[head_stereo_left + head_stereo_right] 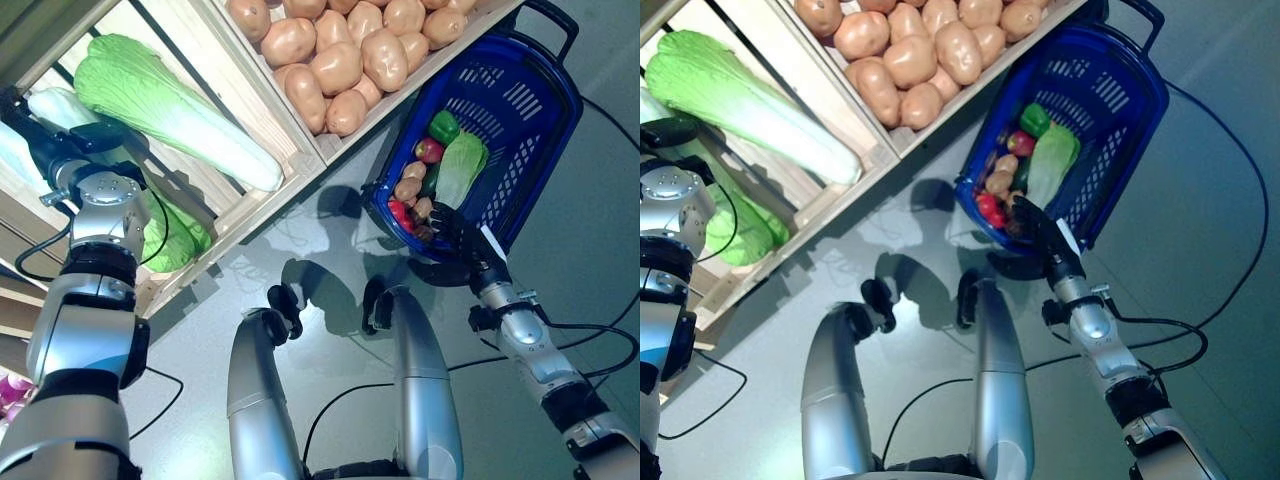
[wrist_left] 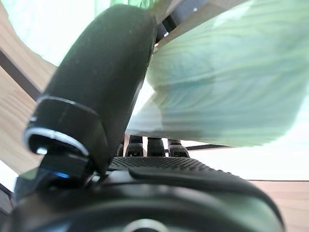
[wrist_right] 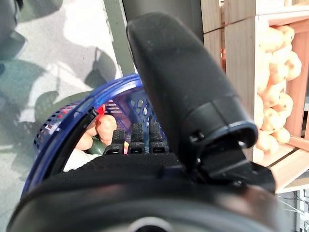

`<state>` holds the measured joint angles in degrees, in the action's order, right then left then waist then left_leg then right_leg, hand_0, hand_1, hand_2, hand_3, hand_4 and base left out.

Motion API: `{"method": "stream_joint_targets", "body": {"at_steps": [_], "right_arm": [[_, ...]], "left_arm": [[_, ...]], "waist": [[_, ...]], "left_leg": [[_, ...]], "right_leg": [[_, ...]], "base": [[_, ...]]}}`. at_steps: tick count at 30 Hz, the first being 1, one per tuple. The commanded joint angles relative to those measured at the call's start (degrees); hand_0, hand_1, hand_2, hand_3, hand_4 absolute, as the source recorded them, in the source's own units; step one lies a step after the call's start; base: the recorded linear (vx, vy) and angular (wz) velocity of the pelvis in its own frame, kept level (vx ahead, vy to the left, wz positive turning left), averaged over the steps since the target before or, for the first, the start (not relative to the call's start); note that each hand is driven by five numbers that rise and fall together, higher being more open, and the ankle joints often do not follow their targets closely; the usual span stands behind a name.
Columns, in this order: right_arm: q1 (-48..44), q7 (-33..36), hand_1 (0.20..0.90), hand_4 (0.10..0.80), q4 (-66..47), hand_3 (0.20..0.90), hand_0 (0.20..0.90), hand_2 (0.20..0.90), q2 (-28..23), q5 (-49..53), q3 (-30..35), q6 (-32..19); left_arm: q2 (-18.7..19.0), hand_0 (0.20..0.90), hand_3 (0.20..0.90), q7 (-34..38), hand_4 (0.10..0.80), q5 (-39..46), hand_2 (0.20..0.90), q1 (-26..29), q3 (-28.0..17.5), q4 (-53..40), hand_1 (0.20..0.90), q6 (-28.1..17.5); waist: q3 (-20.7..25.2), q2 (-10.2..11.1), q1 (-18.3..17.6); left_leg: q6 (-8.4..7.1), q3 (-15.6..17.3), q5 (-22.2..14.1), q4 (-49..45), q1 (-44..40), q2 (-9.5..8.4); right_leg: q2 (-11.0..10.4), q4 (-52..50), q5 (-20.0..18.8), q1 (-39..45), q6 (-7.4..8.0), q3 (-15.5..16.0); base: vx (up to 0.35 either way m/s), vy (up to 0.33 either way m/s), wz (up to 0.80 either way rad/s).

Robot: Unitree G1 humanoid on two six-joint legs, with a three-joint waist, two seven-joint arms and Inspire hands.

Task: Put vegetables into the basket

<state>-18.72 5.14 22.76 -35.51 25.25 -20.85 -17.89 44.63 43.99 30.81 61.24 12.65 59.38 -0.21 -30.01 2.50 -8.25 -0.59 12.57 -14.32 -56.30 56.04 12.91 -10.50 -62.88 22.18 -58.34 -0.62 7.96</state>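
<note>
The blue plastic basket (image 1: 530, 100) stands on the floor at the right of the wooden stand. In it lie a pale green cabbage (image 1: 461, 168), a green pepper (image 1: 443, 126), a red and green round vegetable (image 1: 428, 150), potatoes (image 1: 408, 187) and red vegetables (image 1: 400, 213). My right hand (image 1: 449, 232) is at the basket's near rim with its fingers straight, open and empty; the right wrist view shows its fingers (image 3: 131, 140) over the rim (image 3: 72, 125). My left hand (image 1: 40, 135) is up in the stand's shelf, open, with its fingers (image 2: 149, 146) against a pale green cabbage (image 2: 231, 87).
The wooden stand (image 1: 290, 160) runs along the upper left, with crates on sloping shelves. Its edge sits close to the basket's left side. Grey floor (image 1: 590, 250) lies to the right of the basket and below it.
</note>
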Motion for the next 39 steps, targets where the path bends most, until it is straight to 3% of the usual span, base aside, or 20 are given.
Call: {"method": "stream_joint_targets", "body": {"at_steps": [1,9,18,27,33,39], "right_arm": [[-1.57,2.00,0.900,0.800,-6.09,0.900,0.900,0.900,-2.01,2.58,1.61,-5.80],[-2.14,1.38,0.900,0.800,-7.19,0.900,0.900,0.900,-1.58,2.48,1.66,-5.52],[0.26,-1.30,0.900,0.800,-8.36,0.900,0.900,0.900,-0.78,3.38,2.68,-5.00],[5.42,-2.65,0.900,0.800,-8.29,0.900,0.900,0.900,2.43,1.60,4.21,-7.37],[10.24,-3.02,0.900,0.800,-8.83,0.900,0.900,0.900,5.20,-0.13,5.13,-9.01],[12.57,-2.71,0.900,0.800,-9.68,0.900,0.900,0.900,8.73,-1.64,4.48,-9.95]], "left_arm": [[0.98,0.300,0.300,-5.20,0.400,2.18,0.300,2.68,1.36,-0.17,0.300,-1.35],[2.07,0.300,0.300,-6.11,0.400,1.66,0.300,1.00,0.54,-1.09,0.300,-1.68],[3.51,0.300,0.300,-9.99,0.400,-4.87,0.300,-5.96,-1.02,-5.70,0.300,-1.28],[3.18,0.300,0.300,-14.23,0.400,-11.27,0.300,-20.26,-4.79,-14.71,0.300,-3.99],[1.04,0.300,0.300,-16.13,0.400,-15.43,0.300,-30.10,-8.44,-22.33,0.300,-7.32],[-1.69,0.300,0.300,-22.04,0.400,-11.36,0.300,-35.73,-12.25,-29.48,0.300,-11.47]], "waist": [[0.22,0.53,-1.59],[0.22,-0.11,-1.75],[0.30,-0.55,-1.13],[6.66,-1.82,1.18],[12.01,-3.27,2.70],[17.97,-4.87,3.66]], "left_leg": [[0.51,3.66,-9.13,1.20,-5.72,-1.11],[0.52,5.23,-8.41,4.43,-11.94,-1.27],[0.59,5.13,-7.04,11.05,-26.80,-2.87],[1.49,3.76,-4.74,19.50,-39.39,-5.68],[0.87,3.88,-1.10,29.86,-49.10,-7.66],[0.22,3.69,3.40,42.23,-58.20,-9.95]], "right_leg": [[-0.64,6.52,-1.92,4.04,1.50,-1.26],[-0.35,8.50,-1.88,9.45,1.44,-1.27],[-0.23,14.06,-1.61,24.51,0.99,0.21],[-1.89,21.86,-2.32,38.08,0.92,3.95],[-0.53,33.59,-4.65,49.57,1.28,6.66],[1.72,46.97,-8.37,59.93,1.85,8.51]], "base": [[-0.017,-0.030,0.02],[0.000,0.000,0.00],[-0.006,-0.040,-0.05],[0.010,-0.065,0.04],[0.045,-0.074,0.12],[0.073,-0.047,0.11]]}}
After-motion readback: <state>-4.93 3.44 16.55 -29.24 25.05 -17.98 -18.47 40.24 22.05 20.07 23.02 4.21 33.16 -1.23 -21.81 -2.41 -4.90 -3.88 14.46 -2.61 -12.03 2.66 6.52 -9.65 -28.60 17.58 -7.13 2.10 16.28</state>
